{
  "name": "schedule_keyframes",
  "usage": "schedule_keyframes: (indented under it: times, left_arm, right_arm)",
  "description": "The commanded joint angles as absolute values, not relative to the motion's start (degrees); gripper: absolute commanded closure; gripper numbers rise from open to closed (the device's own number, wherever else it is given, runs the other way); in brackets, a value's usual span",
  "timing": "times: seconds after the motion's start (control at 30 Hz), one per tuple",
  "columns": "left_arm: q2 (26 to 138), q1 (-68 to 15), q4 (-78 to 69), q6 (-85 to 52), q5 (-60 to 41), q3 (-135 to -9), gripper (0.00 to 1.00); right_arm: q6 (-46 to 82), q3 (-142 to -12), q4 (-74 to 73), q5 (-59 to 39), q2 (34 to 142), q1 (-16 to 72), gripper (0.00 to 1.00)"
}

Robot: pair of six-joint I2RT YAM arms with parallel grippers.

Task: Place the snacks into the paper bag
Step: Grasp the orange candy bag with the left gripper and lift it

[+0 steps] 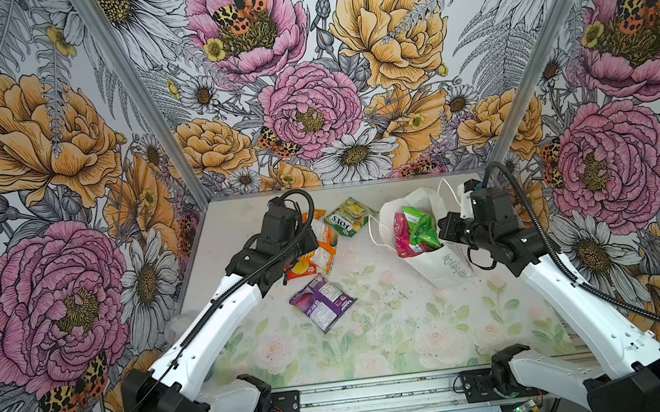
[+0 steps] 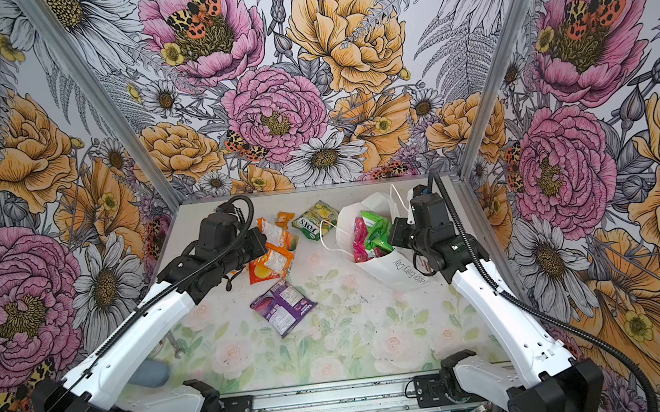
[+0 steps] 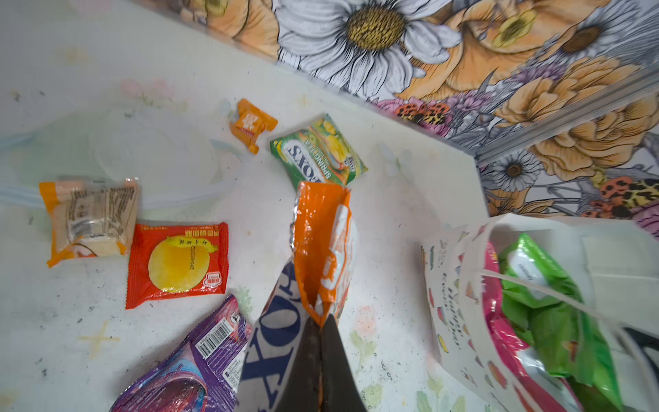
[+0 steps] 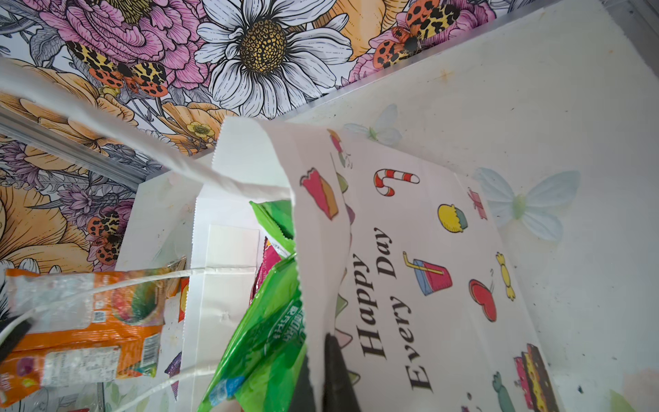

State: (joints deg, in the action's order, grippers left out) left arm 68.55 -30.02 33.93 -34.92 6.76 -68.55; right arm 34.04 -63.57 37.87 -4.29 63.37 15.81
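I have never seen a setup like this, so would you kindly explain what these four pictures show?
Two robot arms work over a table inside a booth with flowered walls. Two pictures look down from overhead, side by side. The other two come from a small camera on each arm's wrist.

The left arm has its jaws shut on an orange packet. The right arm has its jaws shut on the rim of a white paper bag.

A green packet and a pink packet are already in the bag. Loose on the table lie a purple packet, a green-yellow packet, a red packet with a yellow circle and a tiny orange packet.
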Motion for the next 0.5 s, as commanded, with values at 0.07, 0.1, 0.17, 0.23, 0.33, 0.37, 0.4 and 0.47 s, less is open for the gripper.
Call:
schedule_keyframes:
  times: [0.07, 0.1, 0.17, 0.23, 0.33, 0.37, 0.4, 0.47]
  left_arm:
    - [65.4, -34.2, 32.9, -30.5, 11.5, -79.0, 1.0]
    - [65.5, -34.8, 33.0, -30.4, 11.5, -80.5, 1.0]
    - [66.6, -36.5, 33.0, -30.4, 11.6, -84.2, 1.0]
    - [68.1, -38.2, 33.1, -30.9, 11.6, -87.2, 1.0]
    - [71.2, -41.0, 33.3, -31.8, 11.5, -91.3, 1.0]
    - [72.5, -42.0, 33.3, -32.3, 11.6, -92.4, 1.0]
    - [73.6, -42.6, 33.2, -32.9, 11.5, -93.2, 1.0]
    - [76.2, -43.6, 33.2, -34.5, 10.4, -95.0, 1.0]
  right_arm:
    - [34.1, -65.3, 38.5, -2.7, 64.1, 17.3, 1.0]
    - [34.2, -65.3, 38.5, -2.7, 64.0, 17.4, 1.0]
    - [34.1, -65.5, 38.5, -2.6, 64.2, 17.7, 1.0]
    - [34.1, -65.9, 38.5, -2.5, 64.2, 17.8, 1.0]
    - [33.9, -66.5, 38.5, -2.5, 64.3, 17.9, 1.0]
    - [33.8, -66.7, 38.5, -2.4, 64.4, 18.0, 1.0]
    - [33.6, -66.9, 38.5, -2.5, 64.4, 18.0, 1.0]
    - [33.5, -67.2, 38.5, -2.5, 64.6, 18.1, 1.0]
